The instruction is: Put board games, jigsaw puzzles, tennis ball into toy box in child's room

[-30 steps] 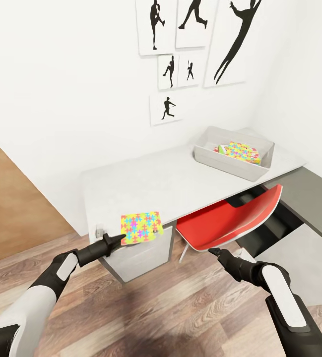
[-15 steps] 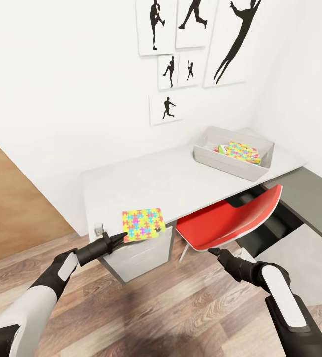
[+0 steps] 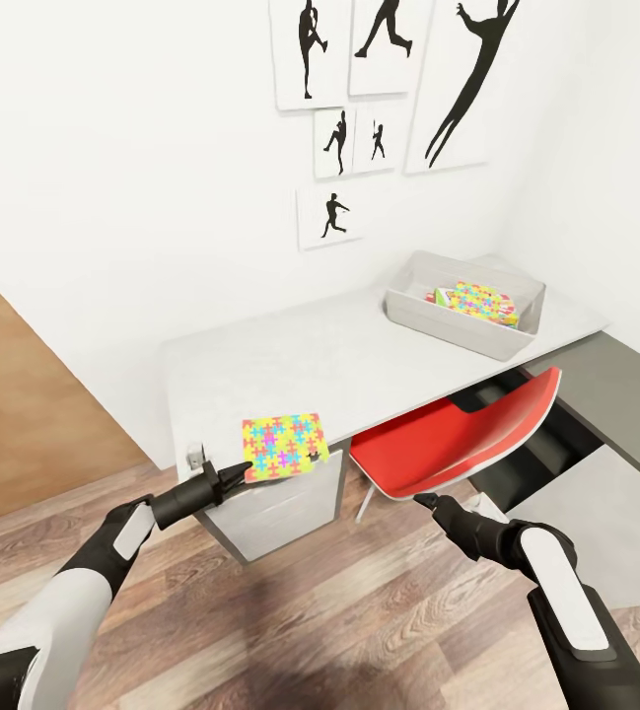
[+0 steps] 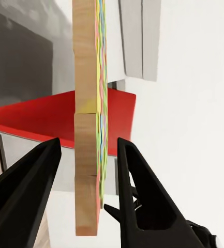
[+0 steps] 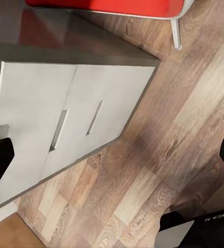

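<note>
The left gripper [image 3: 244,471] has its open fingers around the near edge of a jigsaw puzzle [image 3: 282,447], which lies flat at the front corner of the pale grey table [image 3: 339,360], just above the drawer unit. From the left wrist view the puzzle [image 4: 88,124] shows edge-on between the two black fingers [image 4: 140,191]; they bracket it closely, though a sliver of gap shows on either side, so the grip reads as still open around the square. Over on the far right end of the tabletop sits the toy box [image 3: 462,304], already carrying a second multicoloured puzzle on top of a printed game box. So the step in hand is the grasp: puzzle not yet gripped or lifted. The right gripper [image 3: 424,501] hangs low in front of the red chair [image 3: 458,439], and in its wrist view the fingers stand wide apart over the wood floor [image 5: 163,155] and a pale-fronted cabinet [image 5: 65,113], holding nothing. Next move, by the look of it, calls for closing the left fingers on the puzzle and lifting it, before swinging the left arm across the tabletop to the tub, well apart from where the puzzle is now, keeping the thin square level so it does not slip, then releasing it over the rim. The chair sits between robot and tub, which may force a base shift.
</note>
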Controlling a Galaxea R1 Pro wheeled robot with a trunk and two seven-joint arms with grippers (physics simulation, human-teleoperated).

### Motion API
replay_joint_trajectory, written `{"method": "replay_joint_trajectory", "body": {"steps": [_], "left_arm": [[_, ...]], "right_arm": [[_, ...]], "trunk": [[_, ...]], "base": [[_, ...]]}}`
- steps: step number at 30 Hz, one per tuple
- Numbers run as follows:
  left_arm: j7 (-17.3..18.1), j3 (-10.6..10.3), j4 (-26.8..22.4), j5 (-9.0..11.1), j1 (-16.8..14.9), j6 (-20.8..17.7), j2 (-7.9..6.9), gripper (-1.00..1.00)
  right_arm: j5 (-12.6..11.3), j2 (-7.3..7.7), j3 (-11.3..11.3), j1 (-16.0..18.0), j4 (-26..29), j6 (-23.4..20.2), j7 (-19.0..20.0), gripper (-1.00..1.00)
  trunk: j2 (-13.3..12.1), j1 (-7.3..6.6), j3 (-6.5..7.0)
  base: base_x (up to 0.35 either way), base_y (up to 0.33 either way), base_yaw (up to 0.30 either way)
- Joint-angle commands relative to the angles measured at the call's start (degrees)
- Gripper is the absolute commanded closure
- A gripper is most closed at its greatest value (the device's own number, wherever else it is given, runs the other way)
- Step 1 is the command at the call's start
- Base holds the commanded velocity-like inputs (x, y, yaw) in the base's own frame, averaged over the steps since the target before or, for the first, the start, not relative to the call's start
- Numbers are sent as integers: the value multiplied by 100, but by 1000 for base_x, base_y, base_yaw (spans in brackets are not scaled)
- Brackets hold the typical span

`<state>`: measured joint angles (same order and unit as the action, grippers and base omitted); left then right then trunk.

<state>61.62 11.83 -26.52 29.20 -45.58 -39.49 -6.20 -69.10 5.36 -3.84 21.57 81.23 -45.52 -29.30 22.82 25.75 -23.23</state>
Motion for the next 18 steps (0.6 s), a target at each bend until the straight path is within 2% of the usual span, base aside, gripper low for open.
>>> {"method": "replay_joint_trajectory", "body": {"steps": [1,13,16,18], "left_arm": [[18,5,-2,16,-4,-40,-2,100],[334,-92,-47,16,-10,-114,-38,100],[627,-105,-58,9,-14,-142,-115,100],[788,-175,-58,-24,-18,-320,-201,100]], "right_arm": [[-60,0,-3,5,6,-12,-58,-100],[-60,0,-3,2,8,-18,-58,-100],[-60,5,-3,3,13,-18,-58,-100],[-60,3,-3,4,15,-18,-58,-100]], "trunk": [[10,3,-9],[10,3,-9],[10,3,-9],[10,3,-9]], "base": [[0,0,0],[0,0,0],[0,0,0],[0,0,0]]}}
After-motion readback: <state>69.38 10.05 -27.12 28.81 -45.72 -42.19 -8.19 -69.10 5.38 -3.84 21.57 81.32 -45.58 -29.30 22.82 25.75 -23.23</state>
